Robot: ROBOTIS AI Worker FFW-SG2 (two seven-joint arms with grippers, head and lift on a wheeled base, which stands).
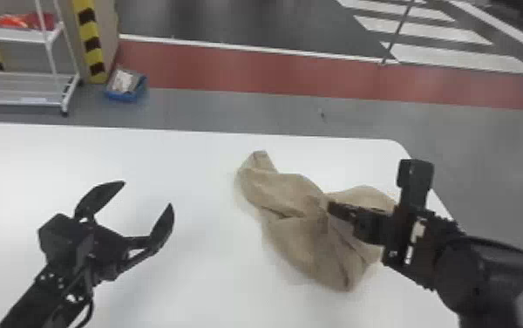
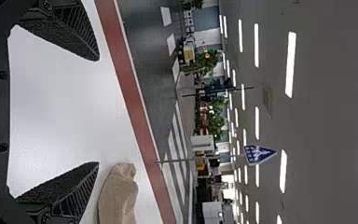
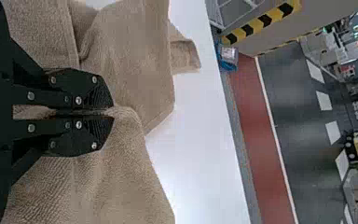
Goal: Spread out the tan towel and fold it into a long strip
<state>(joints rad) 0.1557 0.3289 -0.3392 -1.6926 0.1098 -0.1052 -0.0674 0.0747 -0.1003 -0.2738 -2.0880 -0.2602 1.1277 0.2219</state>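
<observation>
The tan towel (image 1: 291,192) lies bunched and creased on the right part of the white table. My right gripper (image 1: 332,208) is over its middle. In the right wrist view the fingers of that right gripper (image 3: 109,112) are closed together on a pinched fold of the towel (image 3: 130,60). Left of the towel, above bare tabletop, my left gripper (image 1: 147,194) stands with its fingers wide apart and nothing between them. In the left wrist view, the left gripper (image 2: 98,112) has one end of the towel (image 2: 119,196) beyond one finger.
The white table (image 1: 204,161) has its far edge and rounded right corner in view. Past it on the floor are a blue bin (image 1: 126,89), a white wire shelf cart (image 1: 25,83) and a yellow-black striped post (image 1: 88,39).
</observation>
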